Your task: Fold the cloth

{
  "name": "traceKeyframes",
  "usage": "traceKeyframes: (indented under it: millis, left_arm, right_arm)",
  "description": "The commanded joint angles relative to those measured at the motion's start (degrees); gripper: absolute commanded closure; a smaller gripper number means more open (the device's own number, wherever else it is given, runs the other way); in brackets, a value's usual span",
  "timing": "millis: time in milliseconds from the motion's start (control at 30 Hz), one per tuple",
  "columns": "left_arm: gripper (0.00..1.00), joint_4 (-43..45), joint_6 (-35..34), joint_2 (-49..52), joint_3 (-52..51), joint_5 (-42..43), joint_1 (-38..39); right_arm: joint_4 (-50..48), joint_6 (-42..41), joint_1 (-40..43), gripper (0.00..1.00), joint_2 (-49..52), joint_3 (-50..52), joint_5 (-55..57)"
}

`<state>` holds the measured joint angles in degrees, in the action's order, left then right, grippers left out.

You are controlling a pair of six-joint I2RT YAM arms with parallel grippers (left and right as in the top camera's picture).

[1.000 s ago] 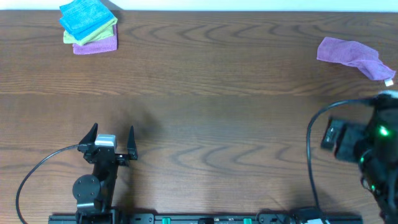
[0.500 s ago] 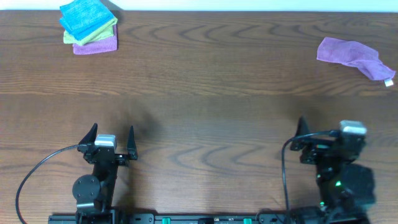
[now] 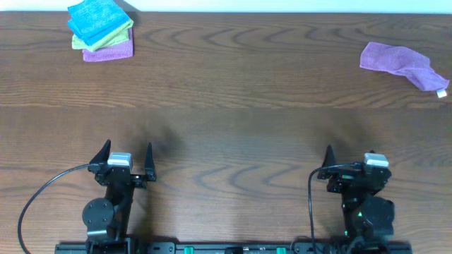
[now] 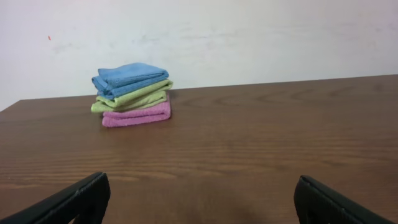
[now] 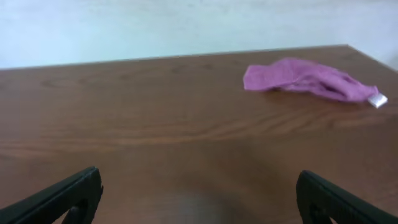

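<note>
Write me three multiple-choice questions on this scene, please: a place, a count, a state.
1. Where in the stack is the blue cloth? A bottom B middle C top
2. How many purple cloths are visible? A one B two C three
3. How are the left gripper and right gripper? A both open B both shut C one holding cloth
Answers: C, it lies over the lime-green cloth; B, a folded purple cloth under the stack, a crumpled purple cloth far right; A, each spread wide, holding nothing.

Right hand (image 5: pixel 200 200) spread wide, empty, above the table (image 5: pixel 124 112); crumpled purple cloth (image 5: pixel 308 79) lies far right.
</note>
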<state>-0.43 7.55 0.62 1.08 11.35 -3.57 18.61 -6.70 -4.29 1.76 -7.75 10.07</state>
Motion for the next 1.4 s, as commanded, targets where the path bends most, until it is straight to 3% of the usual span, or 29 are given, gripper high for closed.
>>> traceKeyframes:
  millis: [0,533,1367]
  left_arm:
    - [0.05,-2.8,0.4,-0.4,-0.8,0.1,0.2]
    - [0.05,-2.8,0.4,-0.4,-0.8,0.1,0.2]
    - [0.05,-2.8,0.4,-0.4,-0.8,0.1,0.2]
  right_arm:
    - [-0.2,0.8,0.6,0.01,-1.5,2.1,0.0]
    - [-0.2,6.1,0.6,0.01,-1.5,2.1,-0.4]
    - [-0.2,6.1,0.6,0.01,-1.5,2.1,-0.4]
